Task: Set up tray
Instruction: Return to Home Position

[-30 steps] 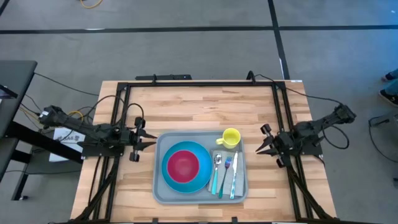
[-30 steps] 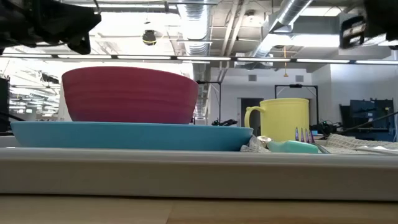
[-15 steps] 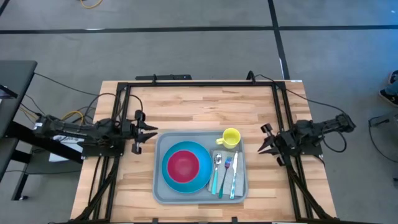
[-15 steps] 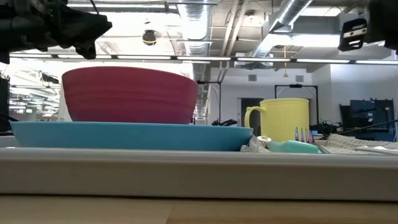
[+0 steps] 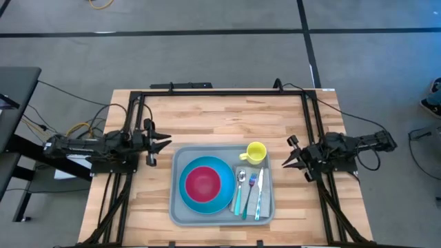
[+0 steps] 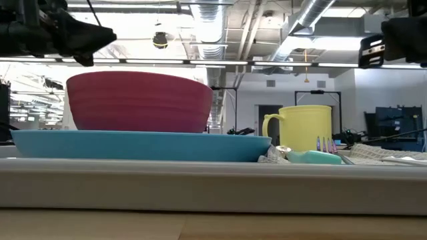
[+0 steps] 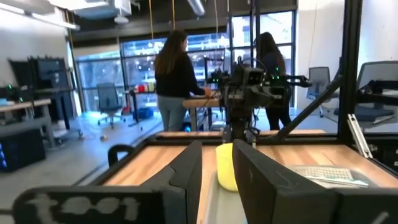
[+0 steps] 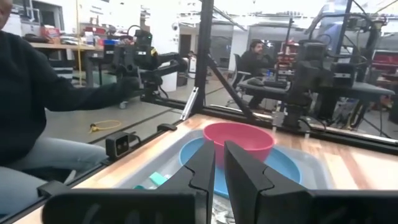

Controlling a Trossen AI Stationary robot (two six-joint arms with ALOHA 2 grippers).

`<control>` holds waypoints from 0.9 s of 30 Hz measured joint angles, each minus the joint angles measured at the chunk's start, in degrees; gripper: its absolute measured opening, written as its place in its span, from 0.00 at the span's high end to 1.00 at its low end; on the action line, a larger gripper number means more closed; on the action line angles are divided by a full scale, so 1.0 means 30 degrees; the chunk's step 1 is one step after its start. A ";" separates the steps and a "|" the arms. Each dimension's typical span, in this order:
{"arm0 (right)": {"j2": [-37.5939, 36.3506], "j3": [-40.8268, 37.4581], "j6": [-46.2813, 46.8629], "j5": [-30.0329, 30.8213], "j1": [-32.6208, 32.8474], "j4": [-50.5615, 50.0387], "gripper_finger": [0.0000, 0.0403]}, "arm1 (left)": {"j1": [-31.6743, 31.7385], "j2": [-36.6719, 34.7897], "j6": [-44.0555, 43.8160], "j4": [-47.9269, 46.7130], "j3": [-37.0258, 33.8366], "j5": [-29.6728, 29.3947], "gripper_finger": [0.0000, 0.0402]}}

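Pale wood tabletop (image 5: 220, 117) under me, grey concrete floor (image 5: 207, 62) with dark tape lines (image 5: 207, 32), yellow cable (image 8: 102, 126) on it, silver ceiling ducts (image 6: 303, 17), tall glass windows (image 7: 134, 68), office chair (image 7: 109, 99), two people standing (image 7: 176, 74) at a far bench, seated person (image 8: 37, 106) in dark sleeve beside my frame

On table (image 5: 220, 117), toward front edge: tray (image 5: 176, 211). In tray's left part: plate (image 5: 195, 204), bowl (image 5: 203, 182) on it. In right part: napkin (image 5: 266, 186) under spoon (image 5: 240, 180), fork (image 5: 249, 194), knife (image 5: 260, 194), left to right, side by side. Behind napkin, far right corner: mug (image 5: 255, 152). Left gripper (image 5: 164, 143) beside tray's left, right gripper (image 5: 286, 162) beside its right, both apart from it.
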 joint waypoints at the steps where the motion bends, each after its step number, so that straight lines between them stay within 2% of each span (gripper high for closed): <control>1: 0.0000 0.0000 0.0000 0.0000 -0.0060 0.0000 0.93 | 0.0000 -0.0742 0.0140 -0.0574 0.0000 0.0007 0.80; 4: 0.0000 0.0000 -0.0007 0.0018 -0.0110 -0.0002 0.93 | 0.0001 -0.2650 0.0247 -0.2566 -0.0013 0.0291 0.80; 8: 0.0032 0.0000 0.0294 0.0093 -0.0117 -0.0015 0.92 | 0.0000 -0.2313 -0.0199 -0.3788 0.0049 0.0910 0.80; 13: 0.0175 -0.0007 0.2703 0.0174 -0.0103 -0.0036 0.93 | -0.0007 -0.2379 -0.0556 -0.4311 -0.0036 0.1871 0.80; 19: 0.0211 -0.0007 0.2965 0.0160 -0.0103 -0.0032 0.93 | 0.0000 -0.2221 -0.0828 -0.5358 0.0003 0.0153 0.80; 27: 0.0211 -0.0007 0.2965 0.0160 -0.0103 -0.0036 0.92 | -0.0007 -0.1417 -0.2033 -0.5428 0.0007 0.0095 0.80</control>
